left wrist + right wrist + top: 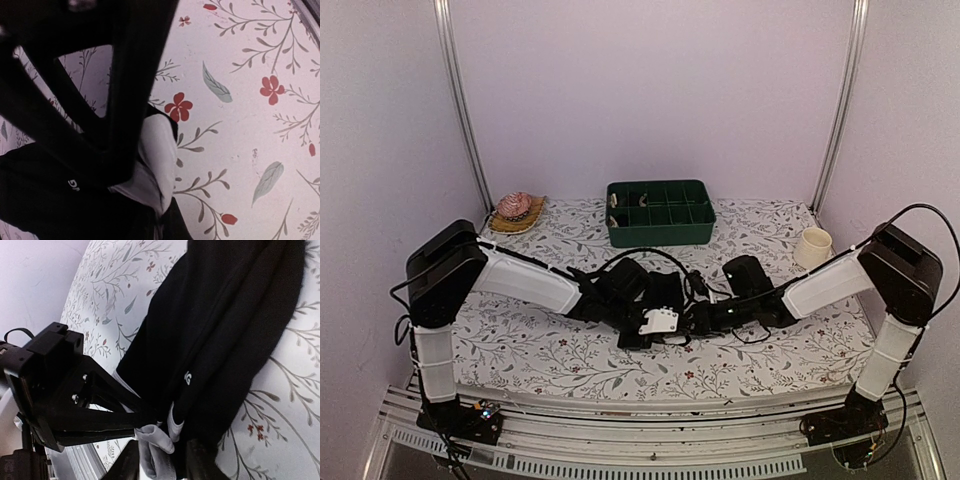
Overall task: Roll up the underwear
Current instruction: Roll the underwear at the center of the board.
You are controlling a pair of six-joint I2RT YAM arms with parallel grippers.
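Observation:
The black underwear (pixel 652 292) lies bunched lengthwise on the flowered tablecloth between the two arms. In the right wrist view the underwear (pixel 225 330) is a long folded strip with small white lettering and a pale grey band at its near end. My left gripper (pixel 648 322) is shut on that end; in its own view the left gripper (pixel 125 167) pinches the grey band against the black underwear (pixel 45 205). The right gripper (pixel 162 467) has its fingers apart, with the grey fold lying loose between them. Seen from above, the right gripper (pixel 695 320) sits just right of the left one.
A green compartment tray (pixel 660 232) stands at the back centre. A cream cup (pixel 813 247) is at the back right, and a pink object on a woven mat (pixel 516 208) at the back left. Black cables loop over the cloth by the right arm.

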